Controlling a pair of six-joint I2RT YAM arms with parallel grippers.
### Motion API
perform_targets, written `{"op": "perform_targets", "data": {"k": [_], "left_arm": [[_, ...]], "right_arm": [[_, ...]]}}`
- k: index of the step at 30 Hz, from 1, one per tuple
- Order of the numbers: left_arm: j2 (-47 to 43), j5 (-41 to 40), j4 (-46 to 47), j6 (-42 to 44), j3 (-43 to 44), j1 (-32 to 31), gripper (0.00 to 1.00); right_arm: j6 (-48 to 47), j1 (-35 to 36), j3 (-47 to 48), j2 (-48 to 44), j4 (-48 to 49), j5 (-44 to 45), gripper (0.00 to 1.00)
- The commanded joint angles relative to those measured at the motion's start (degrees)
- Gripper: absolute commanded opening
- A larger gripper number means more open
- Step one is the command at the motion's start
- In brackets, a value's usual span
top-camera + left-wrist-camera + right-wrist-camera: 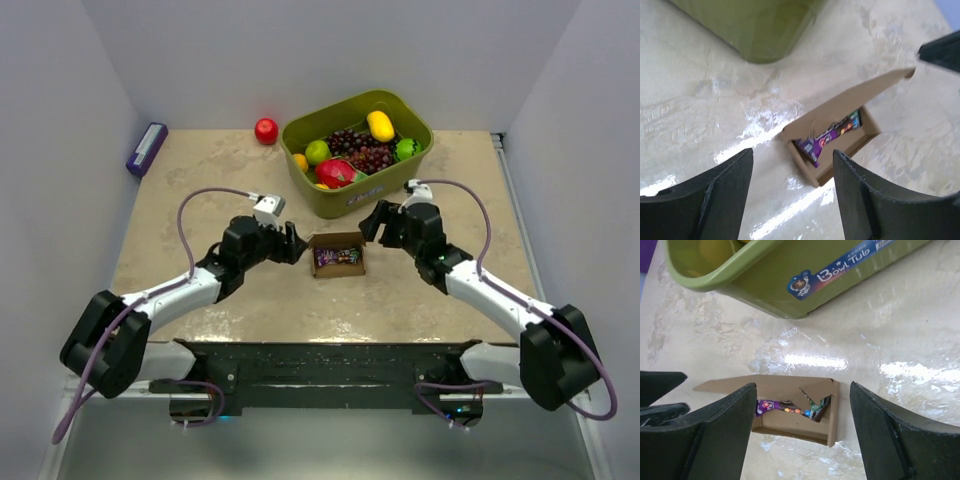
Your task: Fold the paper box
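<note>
Left gripper [293,245] gapes beside brown cardboard paper box [338,256].

In the upper centre of the top view you have an olive-green plastic bin [375,197] holding dark grapes [362,150], a yellow lemon [380,125] and a green apple [317,152]. Just left of it sits a red apple [266,131]. At upper left, a small purple rectangular box [146,148] lies on the beige stone-patterned table [200,180].

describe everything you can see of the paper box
The paper box is small, plain brown thin cardboard, a shallow rectangular tray with its lid flap raised. A purple, colourful wrapper lies inside. It sits flat on the table, in front of the green bin, between the left gripper and right gripper, both open; neither grips it.
</note>
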Motion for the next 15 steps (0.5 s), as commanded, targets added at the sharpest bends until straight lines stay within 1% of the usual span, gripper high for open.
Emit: {"op": "perform_targets", "data": {"k": [1, 3, 10, 15], "left_arm": [[2.0, 3.3, 4.5, 6.4, -1.1, 0.0, 0.67], [4.3, 2.7, 4.9, 7.2, 0.1, -0.1, 0.66], [10.2, 1.3, 6.2, 9.1, 4.3, -1.5, 0.61], [11.6, -0.4, 7.2, 10.0, 5.9, -2.8, 0.56]], "right_arm": [[-9.5, 0.0, -5.0, -4.1, 5.2, 0.2, 0.77], [-11.5, 0.0, -5.4, -3.4, 5.6, -0.4, 0.75], [-17.2, 0.0, -0.8, 1.6, 5.2, -1.9, 0.68], [-20.0, 0.2, 1.0, 3.9, 5.4, -3.1, 0.63]]}}
